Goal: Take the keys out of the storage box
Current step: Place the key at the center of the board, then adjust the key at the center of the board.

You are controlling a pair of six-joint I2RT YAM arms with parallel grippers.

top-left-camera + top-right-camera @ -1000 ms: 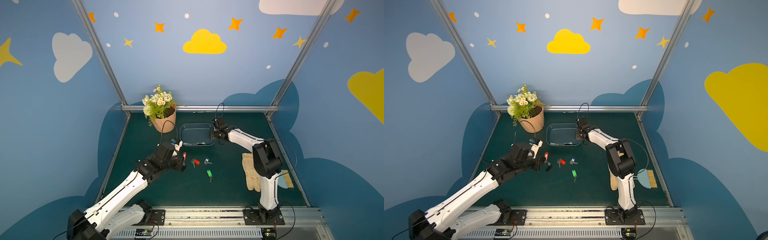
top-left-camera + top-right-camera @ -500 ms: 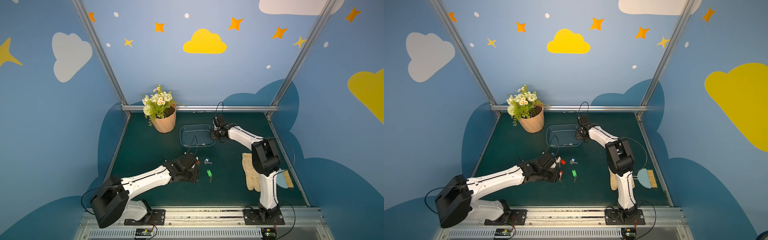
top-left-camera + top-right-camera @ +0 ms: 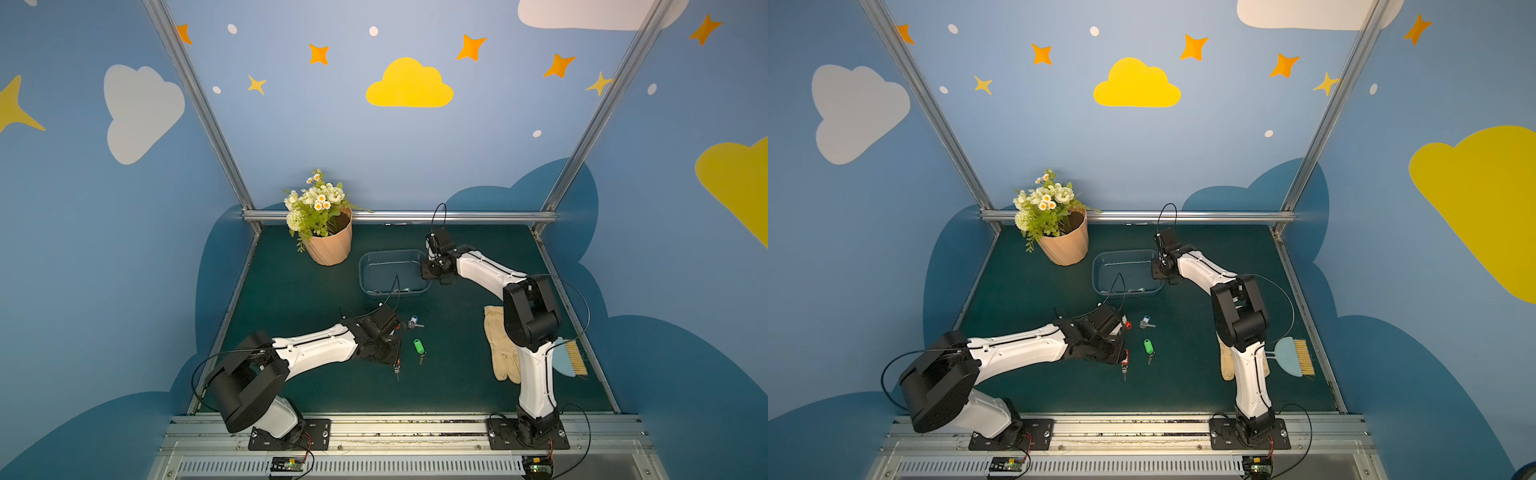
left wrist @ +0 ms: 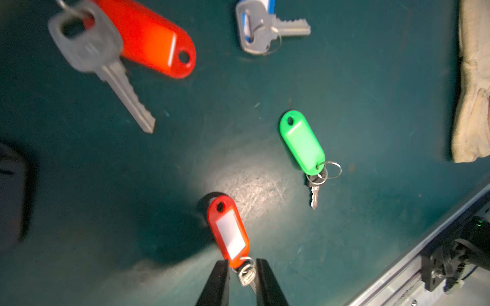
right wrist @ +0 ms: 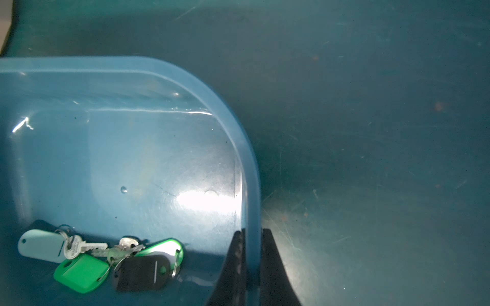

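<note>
The blue-grey storage box [image 3: 392, 253] [image 3: 1125, 252] stands mid-table. My right gripper [image 5: 252, 233] [image 3: 428, 276] is shut on its right wall [image 5: 249, 169]. Several keys [image 5: 106, 254] with green, black and whitish tags lie in a corner of the box. My left gripper [image 4: 242, 262] [image 3: 395, 353] is low over the mat in front of the box, jaws slightly apart around the ring of a red-tagged key [image 4: 230, 235] [image 3: 1124, 361]. Around it on the mat lie a green-tagged key [image 4: 302, 143] [image 3: 418, 347], a blue-tagged key [image 4: 262, 29] [image 3: 413, 323] and another red-tagged key [image 4: 153, 37].
A peach flowerpot [image 3: 328, 245] with flowers stands at the back left of the box. A cream glove [image 3: 500, 345] [image 4: 472, 106] lies by the right arm, with a small brush [image 3: 571, 357] beside it. The table's metal front rail [image 4: 424, 254] is near the left gripper.
My left arm has swung from beside the box forward and down over the mat with the red-tagged key, and its jaws have parted. The right arm has stayed on the box wall.
</note>
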